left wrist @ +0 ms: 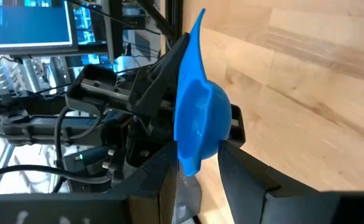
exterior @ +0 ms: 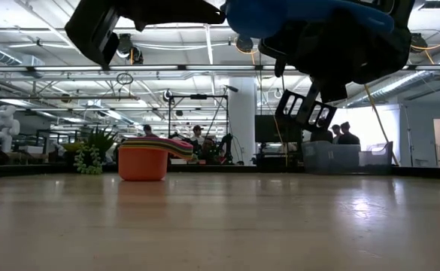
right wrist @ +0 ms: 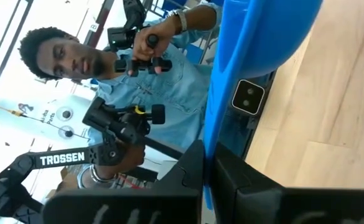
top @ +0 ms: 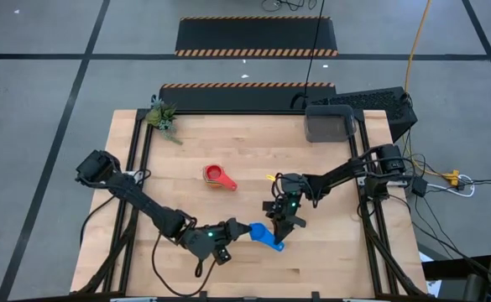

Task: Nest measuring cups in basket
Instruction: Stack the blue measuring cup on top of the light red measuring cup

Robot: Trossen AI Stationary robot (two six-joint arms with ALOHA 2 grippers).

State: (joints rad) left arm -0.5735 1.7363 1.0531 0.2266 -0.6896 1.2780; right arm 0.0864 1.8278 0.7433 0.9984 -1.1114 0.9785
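You had both tools on the same blue cup (top: 262,232), held up off the tabletop (top: 245,184) near its front edge. The right tool (top: 280,226) was shut tight on the cup's flat handle (right wrist: 231,93), which ran up between its two dark fingers (right wrist: 191,168) in the right wrist view. The left tool (top: 238,231) came in from the other side with its fingers (left wrist: 244,168) set narrowly either side of the cup's bowl (left wrist: 197,124); I cannot tell whether they were actually pressing on it. The other cups (top: 218,175) sat nested in a stack near the middle of the tabletop, well apart from both tools, with the orange one (exterior: 142,162) on the outside and a red one showing on top. The grey basket (top: 328,123) stood at the far right corner, just beside the black keyboard (top: 371,102). Beyond the tabletop, your hands (right wrist: 147,50) gripped the control handles.
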